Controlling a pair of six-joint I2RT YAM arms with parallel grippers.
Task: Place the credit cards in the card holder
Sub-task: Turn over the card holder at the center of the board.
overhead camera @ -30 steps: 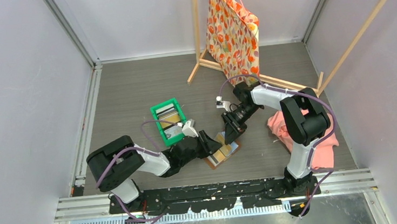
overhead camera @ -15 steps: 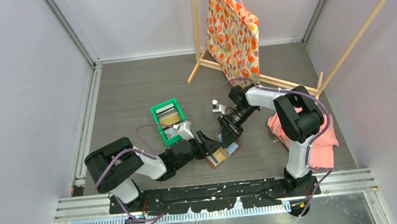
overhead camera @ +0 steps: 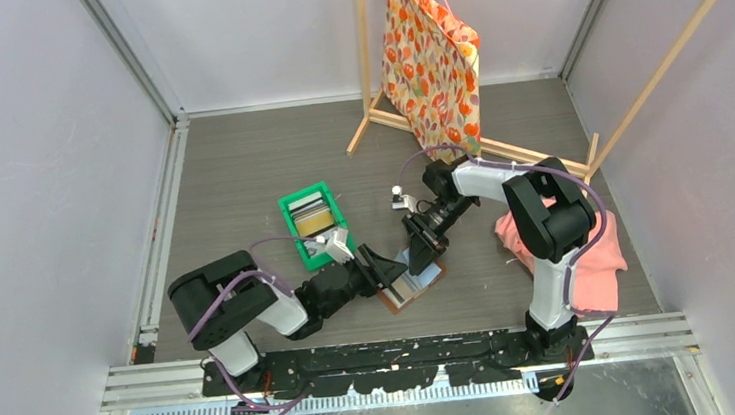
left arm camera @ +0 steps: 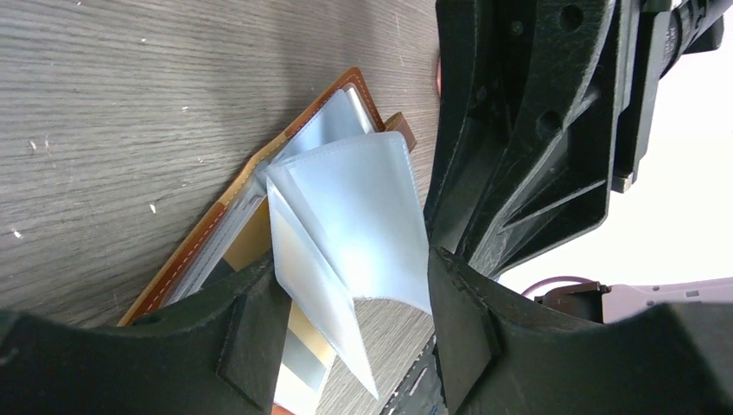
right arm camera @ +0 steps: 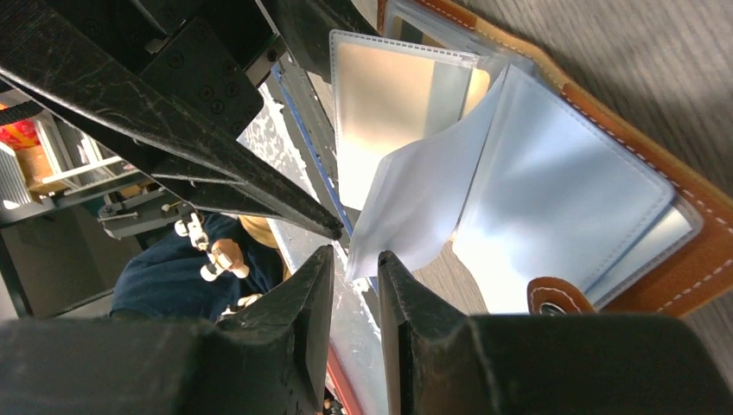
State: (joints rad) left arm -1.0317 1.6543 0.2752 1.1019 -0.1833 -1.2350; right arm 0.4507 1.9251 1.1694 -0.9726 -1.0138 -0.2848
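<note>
Left gripper crept closer, wide open astride the lifted sleeve. Right gripper, nearly closed, seemingly pinches its corner. Card holder pocket exposed.

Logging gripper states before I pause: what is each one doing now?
Left gripper: open, astride the card holder's clear sleeve.
Right gripper: nearly shut, apparently pinching the clear sleeve's corner.

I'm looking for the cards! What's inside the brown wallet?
Clear plastic sleeves fan out inside the card holder, and one of them holds a tan card. The sleeves underneath are covered, so I can't tell whether more cards are hiding there.
</note>
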